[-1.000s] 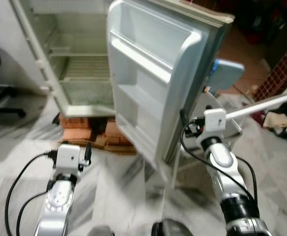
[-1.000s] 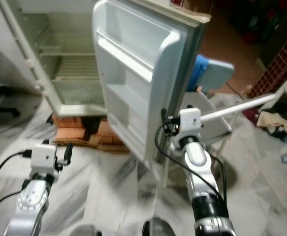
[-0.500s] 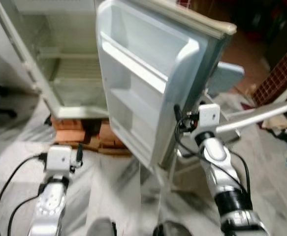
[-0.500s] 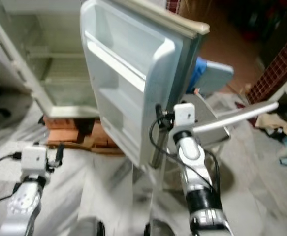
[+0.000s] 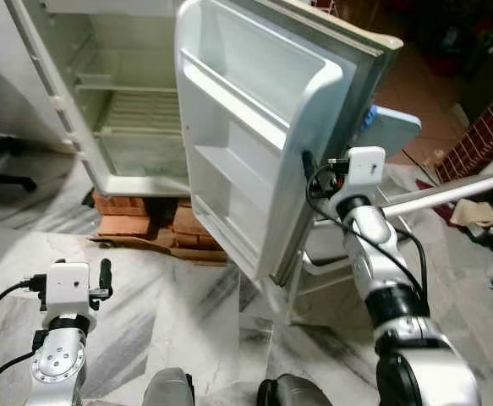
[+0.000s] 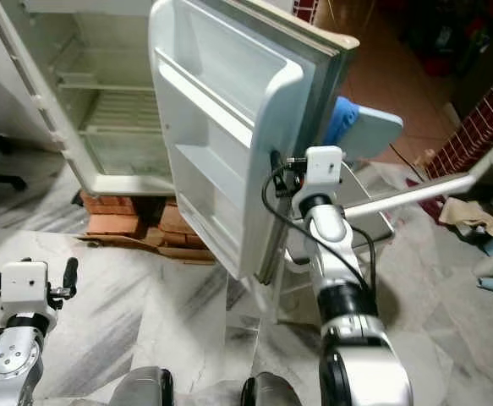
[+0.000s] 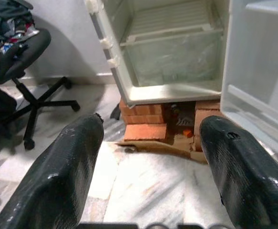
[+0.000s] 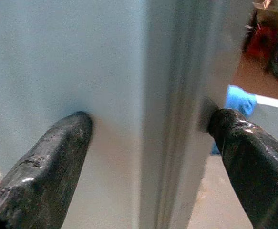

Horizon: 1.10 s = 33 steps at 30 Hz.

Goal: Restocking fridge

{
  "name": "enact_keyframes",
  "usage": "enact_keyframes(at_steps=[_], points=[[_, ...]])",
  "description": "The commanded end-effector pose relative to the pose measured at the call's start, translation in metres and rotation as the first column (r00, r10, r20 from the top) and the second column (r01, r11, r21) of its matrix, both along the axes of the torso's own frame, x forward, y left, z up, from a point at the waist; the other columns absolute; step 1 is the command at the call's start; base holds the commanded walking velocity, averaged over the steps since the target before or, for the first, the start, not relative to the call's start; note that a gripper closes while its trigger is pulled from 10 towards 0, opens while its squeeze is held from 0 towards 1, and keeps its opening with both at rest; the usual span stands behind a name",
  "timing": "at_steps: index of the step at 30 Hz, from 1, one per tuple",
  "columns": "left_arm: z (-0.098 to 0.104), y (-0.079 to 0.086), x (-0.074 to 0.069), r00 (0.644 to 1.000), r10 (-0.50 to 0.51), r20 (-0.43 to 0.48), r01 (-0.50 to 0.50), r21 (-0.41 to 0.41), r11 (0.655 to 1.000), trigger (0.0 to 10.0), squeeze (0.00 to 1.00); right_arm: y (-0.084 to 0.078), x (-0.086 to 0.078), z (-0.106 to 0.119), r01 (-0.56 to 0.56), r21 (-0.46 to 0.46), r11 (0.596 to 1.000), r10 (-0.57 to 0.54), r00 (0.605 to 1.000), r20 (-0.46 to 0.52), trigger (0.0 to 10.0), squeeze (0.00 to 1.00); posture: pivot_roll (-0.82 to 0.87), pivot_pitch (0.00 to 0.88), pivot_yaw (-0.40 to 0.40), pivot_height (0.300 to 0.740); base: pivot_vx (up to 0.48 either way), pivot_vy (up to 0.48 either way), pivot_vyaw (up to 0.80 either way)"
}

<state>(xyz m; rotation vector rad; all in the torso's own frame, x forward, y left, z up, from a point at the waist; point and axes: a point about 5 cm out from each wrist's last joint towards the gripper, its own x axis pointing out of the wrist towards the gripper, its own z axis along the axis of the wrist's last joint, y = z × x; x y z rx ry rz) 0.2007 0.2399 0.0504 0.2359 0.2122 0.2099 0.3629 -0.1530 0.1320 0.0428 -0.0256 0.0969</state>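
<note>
1. From where I stand, the fridge sits at about eleven o'clock from the robot, its cabinet open, with bare wire shelves and a clear drawer low down.
2. The fridge door swings out toward twelve o'clock, its inner side with the moulded white racks facing the robot's left.
3. The right gripper is at the door's free edge, at about one o'clock; one black finger lies against the pale inner face and the other against the outer grey side, so the fingers straddle the edge (pressed on it, as the wrist view shows).
4. The left gripper is held low at about eight o'clock over the marble floor, its two fingers spread wide apart with nothing between them.
5. Red bricks prop up the fridge base, with a flat piece of cardboard just in front of them.
6. Behind the door, at about two o'clock, stands a white chair with a blue patch on it (partly hidden by the door).
7. A black office chair stands on its wheeled base at ten o'clock, near the wall.
</note>
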Motion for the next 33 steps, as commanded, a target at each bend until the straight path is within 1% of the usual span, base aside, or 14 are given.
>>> enact_keyframes(at_steps=[1, 9, 10, 12, 13, 15, 17, 20, 22, 23, 24, 25, 28, 33], points=[[-0.005, -0.001, -0.008, 1.000, 0.008, -0.024, -0.008, -0.007, 1.000, 10.0, 0.00, -0.001, 0.009, 0.012, 0.023, 0.011, 1.000, -0.023, 1.000, 0.001, 10.0, 0.00, 0.20, 0.132, -0.051, 0.740, 0.000, 0.000, 0.00], [-0.008, -0.007, -0.010, 0.999, 0.001, -0.036, -0.002, -0.020, 1.000, 10.0, 0.00, 0.033, 0.014, 0.034, -0.230, 0.241, 0.943, 0.218, 0.973, 0.077, 10.0, 0.00, 0.20, 0.120, -0.050, 0.740, 0.000, 0.000, 0.00], [-0.009, -0.008, -0.012, 0.999, -0.001, -0.042, 0.000, -0.023, 1.000, 10.0, 0.00, 0.052, 0.002, 0.043, -0.476, 0.385, 0.791, 0.453, 0.878, 0.154, 10.0, 0.00, 0.21, 0.111, -0.047, 0.740, 0.000, 0.000, 0.00], [-0.010, -0.008, -0.014, 0.999, -0.004, -0.047, 0.003, -0.026, 1.000, 10.0, 0.00, 0.065, -0.021, 0.053, -0.694, 0.422, 0.583, 0.663, 0.707, 0.247, 10.0, 0.00, 0.20, 0.107, -0.046, 0.740, 0.000, 0.000, 0.00], [-0.010, -0.007, -0.014, 0.999, -0.008, -0.051, 0.006, -0.028, 1.000, 10.0, 0.00, 0.068, -0.044, 0.055, -0.805, 0.419, 0.421, 0.783, 0.555, 0.281, 10.0, 0.00, 0.20, 0.102, -0.044, 0.740, 0.000, 0.000, 0.00], [-0.011, -0.007, -0.015, 0.999, -0.010, -0.054, 0.008, -0.029, 1.000, 10.0, 0.00, 0.068, -0.054, 0.053, -0.832, 0.420, 0.361, 0.821, 0.498, 0.280, 10.0, 0.00, 0.19, 0.100, -0.043, 0.740, 0.000, 0.000, 0.00], [-0.012, -0.007, -0.014, 0.998, -0.014, -0.056, 0.013, -0.031, 0.999, 10.0, 0.00, 0.064, -0.059, 0.038, -0.833, 0.399, 0.384, 0.844, 0.492, 0.215, 10.0, 0.00, 0.19, 0.095, -0.043, 0.740, 0.000, 0.000, 0.00], [-0.014, -0.010, -0.012, 0.998, -0.028, -0.059, 0.026, -0.031, 0.999, 10.0, 0.00, 0.052, -0.061, -0.005, -0.761, 0.396, 0.514, 0.818, 0.574, 0.044, 10.0, 0.00, 0.18, 0.089, -0.041, 0.740, 0.000, 0.000, 0.00], [-0.014, -0.012, -0.012, 0.998, -0.037, -0.056, 0.035, -0.037, 0.999, 10.0, 0.00, 0.040, -0.059, -0.032, -0.673, 0.353, 0.650, 0.735, 0.675, -0.068, 10.0, 0.00, 0.18, 0.086, -0.038, 0.740, 0.000, 0.000, 0.00], [-0.014, -0.012, -0.012, 0.998, -0.037, -0.056, 0.035, -0.037, 0.999, 10.0, 0.00, 0.040, -0.059, -0.032, -0.673, 0.353, 0.650, 0.735, 0.675, -0.068, 10.0, 0.00, 0.18, 0.086, -0.038, 0.740, 0.000, 0.000, 0.00], [-0.014, -0.012, -0.013, 0.998, -0.041, -0.056, 0.038, -0.043, 0.998, 10.0, 0.00, 0.032, -0.054, -0.047, -0.568, 0.278, 0.774, 0.617, 0.776, -0.132, 10.0, 0.00, 0.18, 0.083, -0.037, 0.740, 0.000, 0.000, 0.00], [-0.015, -0.012, -0.013, 0.997, -0.041, -0.058, 0.038, -0.046, 0.998, 10.0, 0.00, 0.029, -0.052, -0.052, -0.508, 0.241, 0.827, 0.549, 0.822, -0.150, 10.0, 0.00, 0.17, 0.082, -0.037, 0.740, 0.000, 0.000, 0.00], [-0.017, -0.011, -0.014, 0.997, -0.028, -0.067, 0.024, -0.062, 0.998, 10.0, 0.00, 0.022, -0.054, -0.051, -0.386, 0.213, 0.898, 0.422, 0.892, -0.160, 10.0, 0.00, 0.17, 0.078, -0.036, 0.740, 0.000, 0.000, 0.00], [-0.018, -0.011, -0.014, 0.998, -0.011, -0.067, 0.005, -0.078, 0.997, 10.0, 0.00, 0.028, -0.066, -0.050, -0.343, 0.186, 0.921, 0.373, 0.914, -0.157, 10.0, 0.00, 0.17, 0.078, -0.040, 0.740, 0.000, 0.000, 0.00]])
